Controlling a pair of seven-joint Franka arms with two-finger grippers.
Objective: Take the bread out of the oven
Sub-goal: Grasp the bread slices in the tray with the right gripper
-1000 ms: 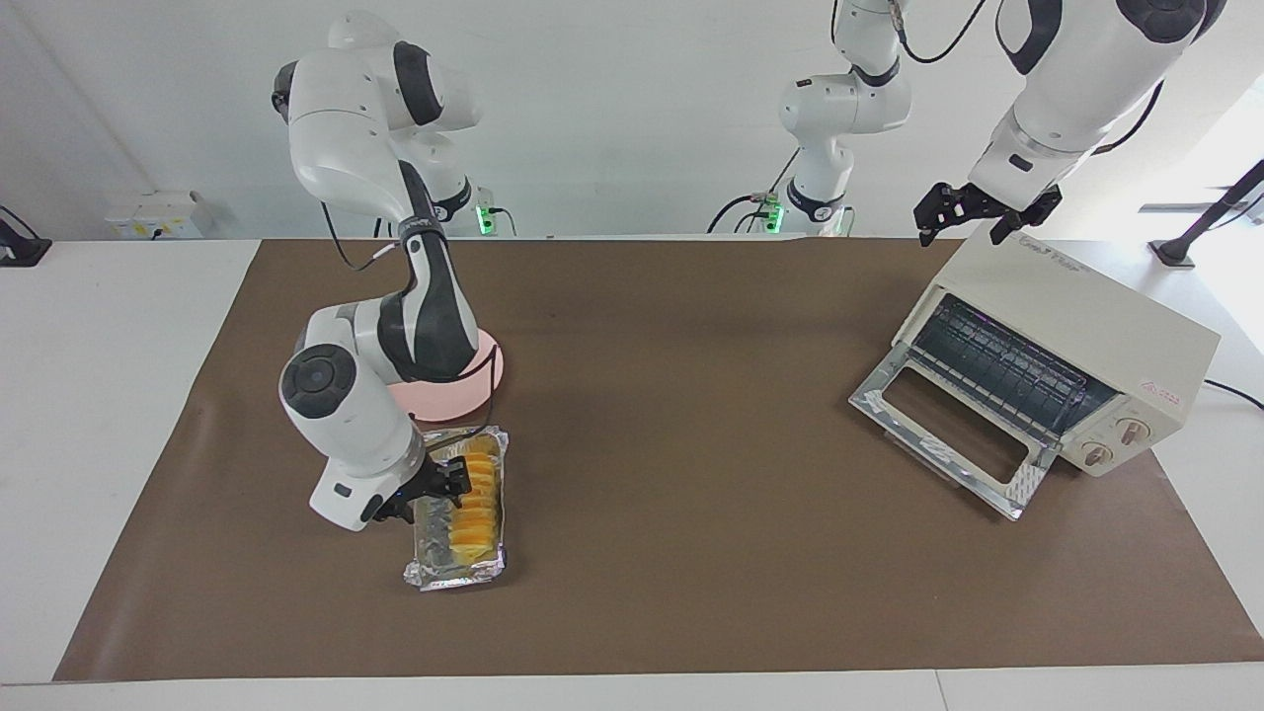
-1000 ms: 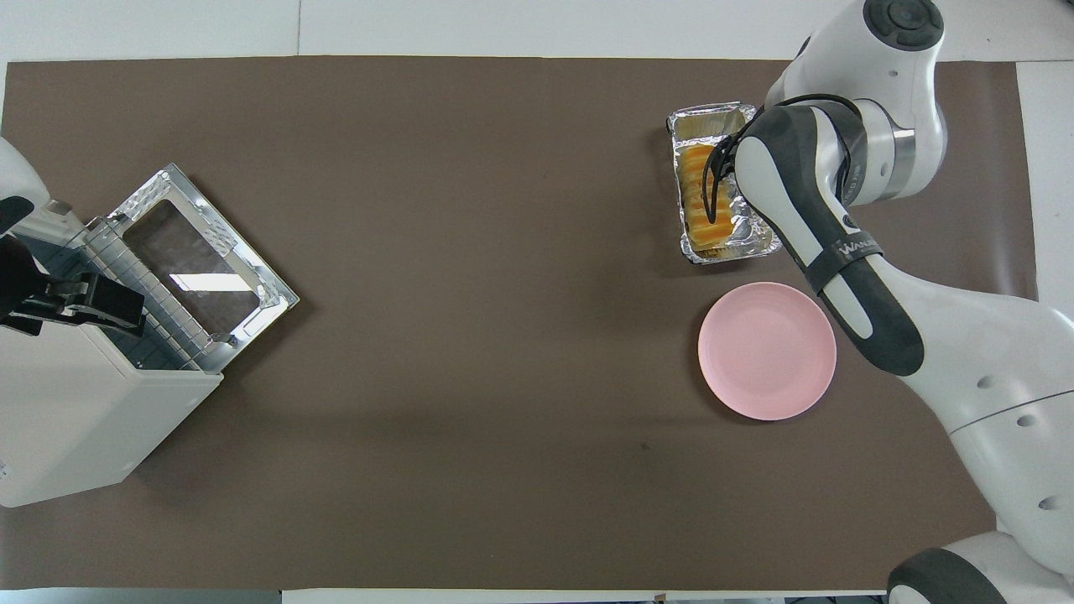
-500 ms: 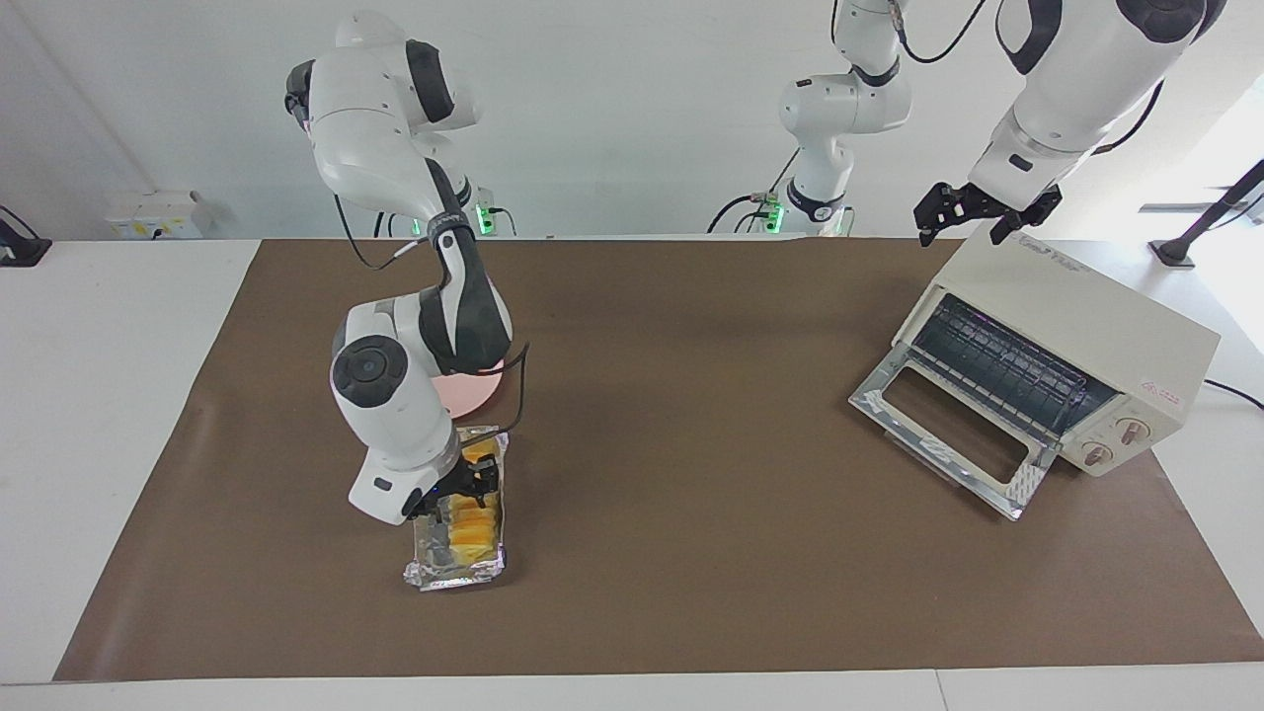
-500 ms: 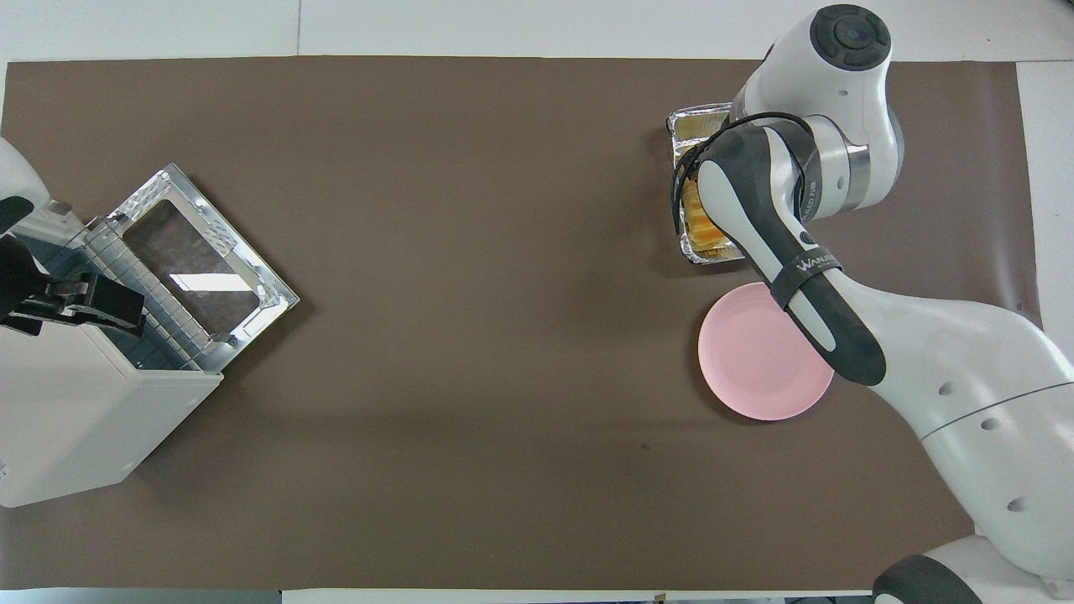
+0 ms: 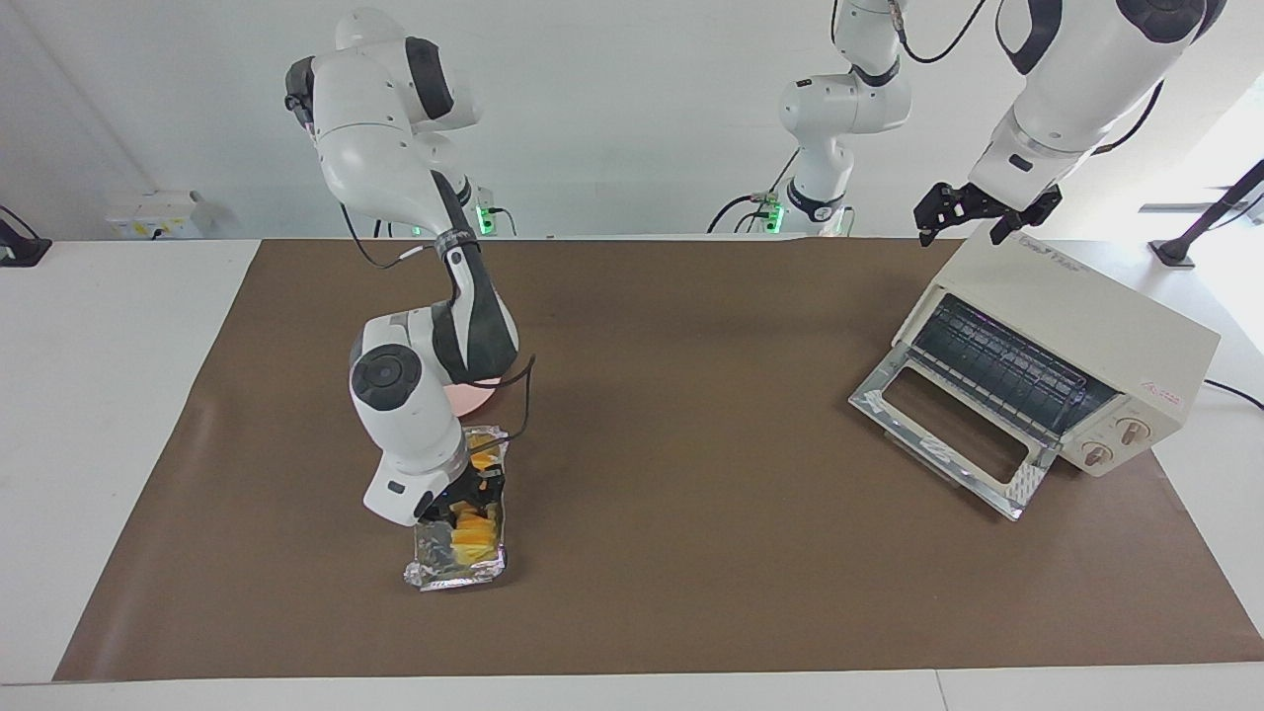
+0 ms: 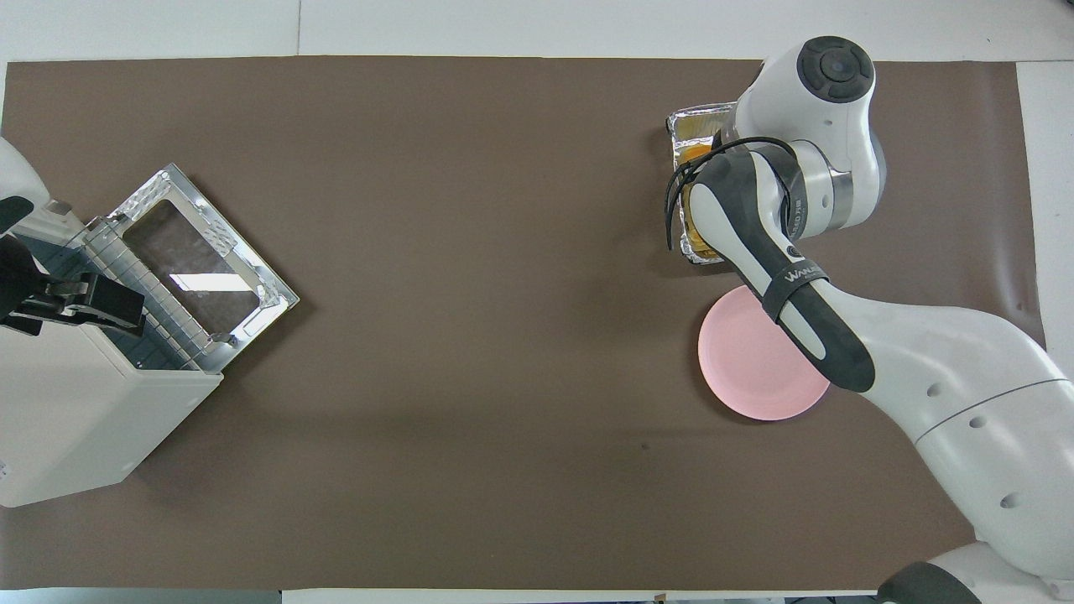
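Note:
The golden-yellow bread (image 5: pixel 472 531) lies in a crinkled foil tray (image 5: pixel 456 573) on the brown mat, toward the right arm's end of the table. My right gripper (image 5: pixel 466 497) is down in the tray, over the middle of the bread. In the overhead view the right arm covers most of the bread (image 6: pixel 691 154) and of the tray (image 6: pixel 695 124). The cream oven (image 5: pixel 1086 326) stands at the left arm's end, its glass door (image 5: pixel 948 434) dropped open and its rack (image 5: pixel 1007 370) bare. My left gripper (image 5: pixel 970 219) waits open above the oven's top edge.
A pink plate (image 6: pixel 751 377) lies beside the tray, nearer to the robots, partly under the right arm. The left arm's base (image 5: pixel 820 197) stands at the robots' edge of the table. The oven (image 6: pixel 67 419) sits partly off the mat.
The right arm's wrist has shifted slightly, lowering its gripper over the bread. The left arm and the oven have not moved.

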